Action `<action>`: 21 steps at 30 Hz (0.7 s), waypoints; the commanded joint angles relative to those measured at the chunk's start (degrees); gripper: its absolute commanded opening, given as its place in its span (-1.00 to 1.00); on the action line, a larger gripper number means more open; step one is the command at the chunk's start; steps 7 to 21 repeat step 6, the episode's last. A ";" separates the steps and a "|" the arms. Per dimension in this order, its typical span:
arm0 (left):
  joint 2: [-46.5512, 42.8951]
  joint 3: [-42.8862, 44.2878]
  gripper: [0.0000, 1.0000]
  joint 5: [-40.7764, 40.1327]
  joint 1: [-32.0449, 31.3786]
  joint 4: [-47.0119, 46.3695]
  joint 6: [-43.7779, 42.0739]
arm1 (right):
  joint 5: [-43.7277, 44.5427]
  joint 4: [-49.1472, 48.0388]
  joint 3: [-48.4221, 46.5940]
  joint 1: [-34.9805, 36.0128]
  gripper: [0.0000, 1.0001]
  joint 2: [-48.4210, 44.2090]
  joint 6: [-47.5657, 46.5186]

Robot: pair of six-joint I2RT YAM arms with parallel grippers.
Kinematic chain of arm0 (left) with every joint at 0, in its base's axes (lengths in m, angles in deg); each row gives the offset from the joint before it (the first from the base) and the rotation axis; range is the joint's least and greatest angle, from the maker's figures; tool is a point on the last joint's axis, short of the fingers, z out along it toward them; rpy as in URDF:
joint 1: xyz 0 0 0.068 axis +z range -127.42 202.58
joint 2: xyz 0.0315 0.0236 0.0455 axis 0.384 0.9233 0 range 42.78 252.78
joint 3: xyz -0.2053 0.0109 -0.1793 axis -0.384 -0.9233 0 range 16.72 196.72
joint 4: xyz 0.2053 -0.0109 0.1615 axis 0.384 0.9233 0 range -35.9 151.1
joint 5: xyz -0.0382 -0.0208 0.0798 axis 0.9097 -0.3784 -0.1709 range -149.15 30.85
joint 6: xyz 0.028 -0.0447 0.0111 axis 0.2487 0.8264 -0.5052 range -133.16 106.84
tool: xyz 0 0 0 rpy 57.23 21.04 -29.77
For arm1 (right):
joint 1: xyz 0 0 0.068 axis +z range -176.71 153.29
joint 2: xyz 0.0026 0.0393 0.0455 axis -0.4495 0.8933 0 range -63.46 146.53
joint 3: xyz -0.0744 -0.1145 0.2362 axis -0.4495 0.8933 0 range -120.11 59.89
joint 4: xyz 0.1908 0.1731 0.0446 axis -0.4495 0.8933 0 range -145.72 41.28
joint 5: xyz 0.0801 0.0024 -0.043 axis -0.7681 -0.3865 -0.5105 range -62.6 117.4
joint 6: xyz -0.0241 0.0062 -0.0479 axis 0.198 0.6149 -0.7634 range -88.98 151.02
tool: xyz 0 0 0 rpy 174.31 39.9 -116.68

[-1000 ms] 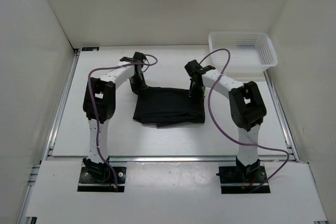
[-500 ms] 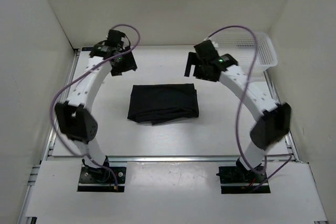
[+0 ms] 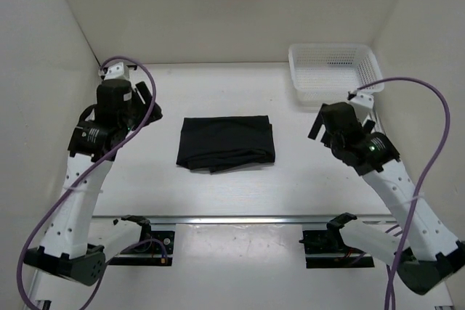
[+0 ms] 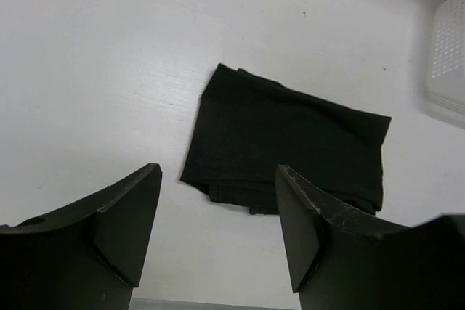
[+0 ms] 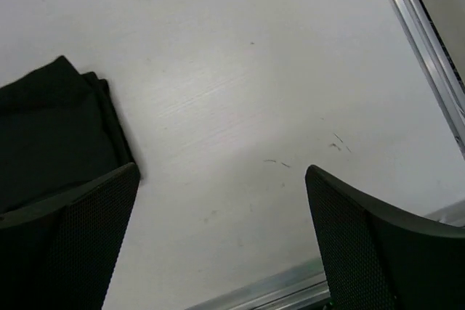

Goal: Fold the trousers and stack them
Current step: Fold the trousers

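Note:
The black trousers (image 3: 227,143) lie folded into a flat rectangle in the middle of the table, with nothing touching them. My left gripper (image 3: 144,101) hovers high to their left, open and empty. In the left wrist view its open fingers (image 4: 218,179) frame the trousers (image 4: 287,147) from well above. My right gripper (image 3: 318,125) hangs open to the trousers' right, near the basket. The right wrist view has its wide-open gripper (image 5: 221,172) over bare table, with the trousers' edge (image 5: 51,136) at the left.
A white mesh basket (image 3: 296,72) stands at the back right corner and shows at the right edge of the left wrist view (image 4: 447,56). White walls close in both sides. A metal rail (image 3: 240,219) runs along the near table edge and another along the right side (image 5: 429,56).
Both grippers were shut on the trousers' far edge a second ago. They have opened, let go, and both arms have lifted and swung outward to the sides. The trousers lie flat.

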 commanded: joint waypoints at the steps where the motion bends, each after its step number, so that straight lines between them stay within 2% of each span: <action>1: -7.42 -3.78 0.50 -3.10 -0.24 0.69 0.12 | 4.98 2.65 3.72 0.06 1.00 -6.89 2.76; 4: -12.88 -7.12 0.50 -4.50 -0.24 1.84 0.64 | 5.77 5.88 4.87 0.06 1.00 -9.02 4.95; 6: -14.66 -8.27 0.58 -5.21 -0.24 2.36 1.96 | 6.30 7.04 4.87 0.06 1.00 -9.02 4.95; 21: -14.66 -8.27 0.58 -5.21 -0.24 2.36 1.96 | 6.30 7.04 4.87 0.06 1.00 -9.02 4.95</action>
